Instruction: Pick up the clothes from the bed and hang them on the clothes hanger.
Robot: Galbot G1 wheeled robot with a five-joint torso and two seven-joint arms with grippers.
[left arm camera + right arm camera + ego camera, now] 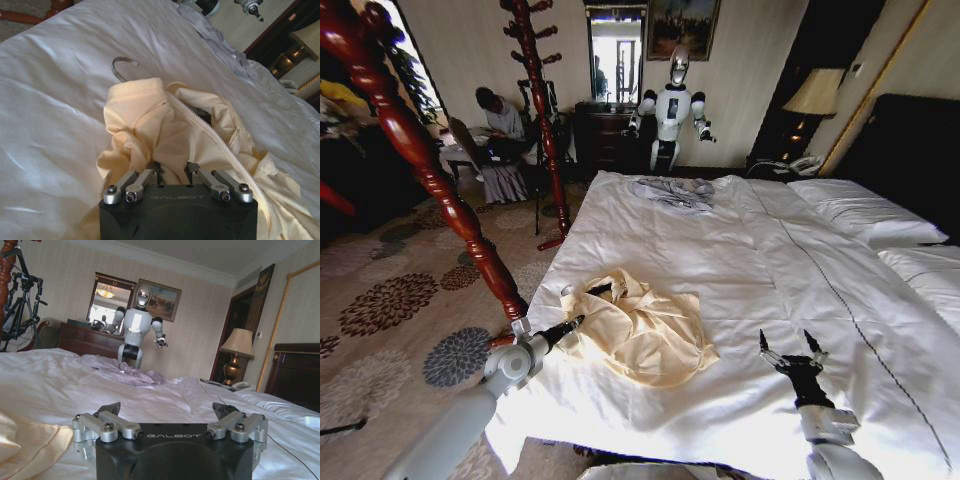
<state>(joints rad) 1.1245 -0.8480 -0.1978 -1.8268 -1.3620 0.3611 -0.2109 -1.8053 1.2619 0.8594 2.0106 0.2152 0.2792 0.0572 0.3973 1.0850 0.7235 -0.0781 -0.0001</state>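
The soft yellow shirt (pixel 642 335) is lying in a crumpled heap near the foot of the big white bed (pixel 740 260), and the hanger (pixel 122 66) is poking its silver hook out from under it. The left gripper (pixel 567 327) is pressing into the near edge of the cloth — its fingers are nearly together with a fold between them, so it looks like the picking-up step is starting. The right gripper (pixel 790 345) is waiting over bare sheet just beside the shirt, spread wide and holding nothing. Next, I think, the pinch needs to be firm — thin cloth slips away easily.
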